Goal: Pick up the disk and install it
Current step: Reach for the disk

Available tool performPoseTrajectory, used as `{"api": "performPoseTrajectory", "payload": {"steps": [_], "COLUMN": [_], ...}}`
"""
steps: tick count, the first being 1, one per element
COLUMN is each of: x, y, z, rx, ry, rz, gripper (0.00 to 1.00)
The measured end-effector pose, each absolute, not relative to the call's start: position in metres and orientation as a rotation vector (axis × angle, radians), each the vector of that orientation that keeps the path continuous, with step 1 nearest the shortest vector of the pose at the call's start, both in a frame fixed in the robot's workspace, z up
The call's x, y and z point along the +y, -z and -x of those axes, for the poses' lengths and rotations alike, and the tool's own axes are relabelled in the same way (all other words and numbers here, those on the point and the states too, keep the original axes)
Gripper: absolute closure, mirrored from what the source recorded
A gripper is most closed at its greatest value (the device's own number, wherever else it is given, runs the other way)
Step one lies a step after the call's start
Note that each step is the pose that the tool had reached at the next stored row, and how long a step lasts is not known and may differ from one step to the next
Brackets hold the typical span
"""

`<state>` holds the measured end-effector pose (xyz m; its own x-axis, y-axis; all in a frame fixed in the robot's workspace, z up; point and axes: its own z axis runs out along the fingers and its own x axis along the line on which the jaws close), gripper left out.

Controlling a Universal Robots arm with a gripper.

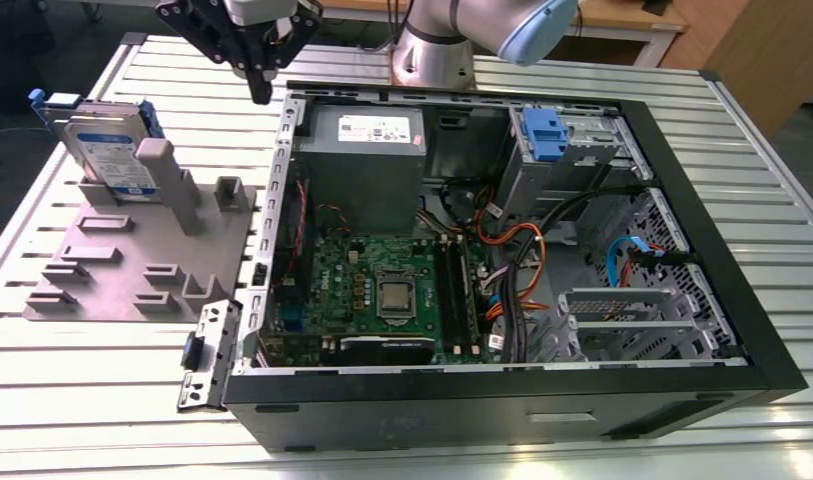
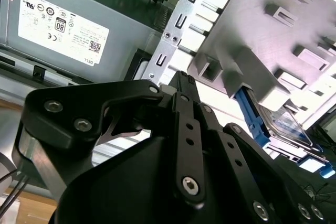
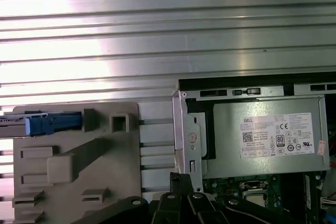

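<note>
Beside the computer case's (image 1: 513,410) corner — gripper (image 1: 261,92) empty, fingers closed together.
Disk (image 1: 106,150) stands on edge in the grey fixture (image 1: 126,265), apart from my gripper, toward the exterior view's left. I judge it rigid, fairly heavy and shock-sensitive — best taken by the blue bracket (image 3: 52,123) along its edges, not the labelled face.

At eleven o'clock in the exterior view the gripper (image 1: 262,92) hung pointing down, fingers pinched together; the arm (image 1: 433,50) stood at twelve.

Silver-grey disk (image 1: 109,150) — bright-blue bracket (image 3: 52,123)
</note>
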<state>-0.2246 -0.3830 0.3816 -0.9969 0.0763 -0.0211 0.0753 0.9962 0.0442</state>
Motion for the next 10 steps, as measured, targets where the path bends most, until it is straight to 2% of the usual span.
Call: {"api": "performPoseTrajectory", "payload": {"steps": [10], "x": [-0.3830], "y": [-0.3816], "z": [0.2269], "rx": [3.116], "ry": [-0.067], "rz": [-0.118], "gripper": [0.89]}}
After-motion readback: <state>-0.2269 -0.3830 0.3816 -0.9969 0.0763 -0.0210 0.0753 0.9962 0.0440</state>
